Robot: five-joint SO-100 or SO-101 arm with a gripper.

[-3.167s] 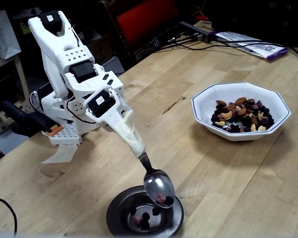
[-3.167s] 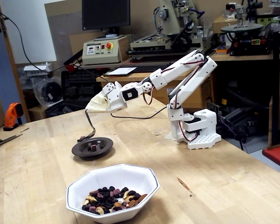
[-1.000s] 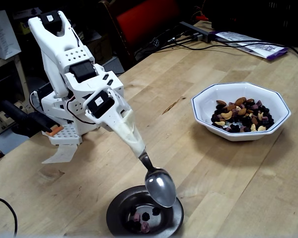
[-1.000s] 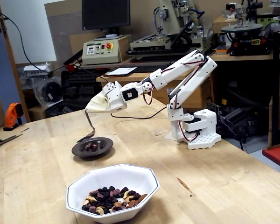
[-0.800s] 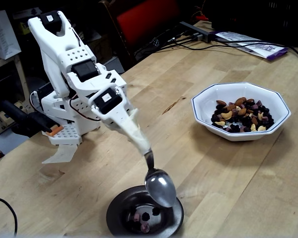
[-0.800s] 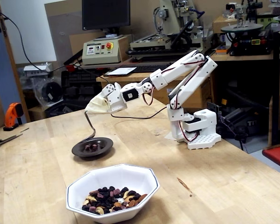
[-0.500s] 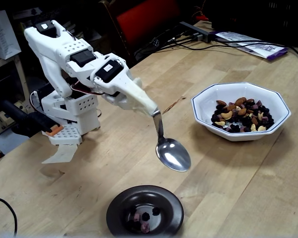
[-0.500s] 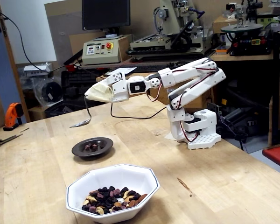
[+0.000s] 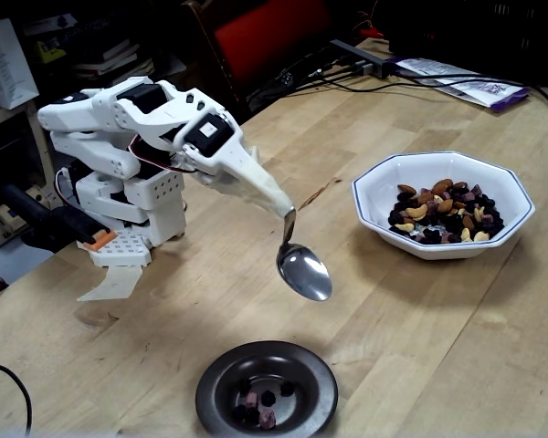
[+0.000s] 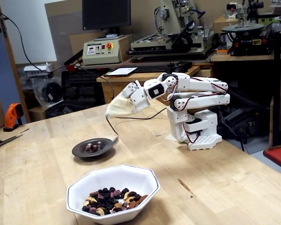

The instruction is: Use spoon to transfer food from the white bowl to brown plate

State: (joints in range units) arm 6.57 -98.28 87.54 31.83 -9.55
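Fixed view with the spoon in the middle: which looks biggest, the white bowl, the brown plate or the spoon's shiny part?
1. white bowl
2. brown plate, though it sits nearer the camera
3. spoon scoop, clearly smallest

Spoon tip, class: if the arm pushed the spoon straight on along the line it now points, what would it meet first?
The spoon slopes down and forward from the arm, hanging in the air. Its line probably meets the bare wooden table first, between the brown plate and the white bowl. Depth is uncertain, so it might clip the plate's rim.
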